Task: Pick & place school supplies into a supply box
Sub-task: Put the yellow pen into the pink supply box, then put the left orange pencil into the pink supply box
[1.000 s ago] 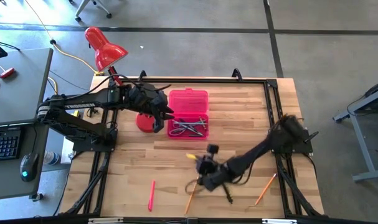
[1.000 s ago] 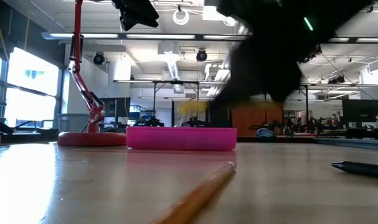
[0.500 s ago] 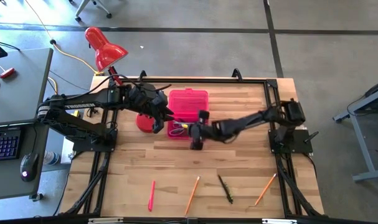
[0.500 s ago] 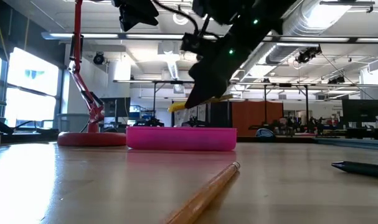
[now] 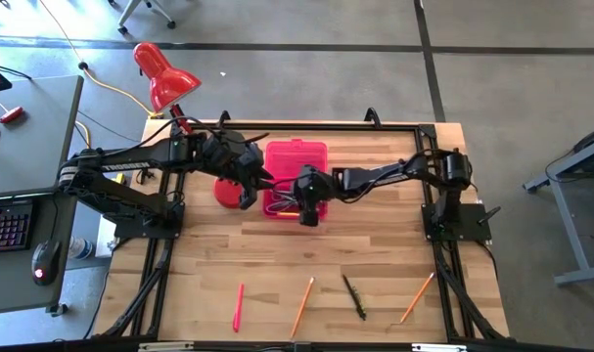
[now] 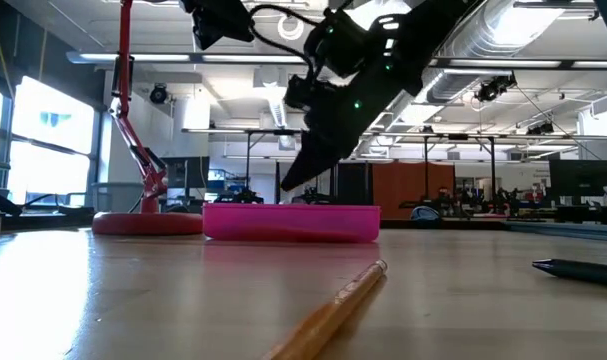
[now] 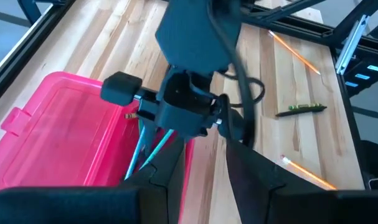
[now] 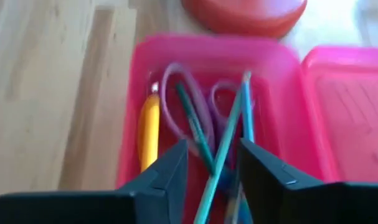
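Observation:
The supply box (image 5: 295,200) is a hot-pink case lying open, its lid (image 5: 297,156) folded back toward the far edge. In it lie a yellow pencil (image 8: 149,132), purple scissors (image 8: 176,93) and teal and green pens (image 8: 229,134). My right gripper (image 8: 213,152) hangs open just above the box (image 6: 291,222), its fingers slanting down toward the table's left, touching nothing. My left gripper (image 5: 250,186) stands open beside the box's left end, over the red lamp base (image 5: 228,191). A pink-red pen (image 5: 238,306), two orange pencils (image 5: 302,305) (image 5: 417,297) and a dark green pen (image 5: 354,297) lie flat near the front edge.
A red desk lamp (image 5: 162,76) rises from its round base (image 6: 148,222) left of the box. Black frame rails (image 5: 429,186) run along the table's sides. Bare wood lies between the box and the supplies at the front.
My right gripper has swung from the table's near part toward the far edge, carrying the yellow pencil over the box. It has let go, and the pencil now lies in the box.

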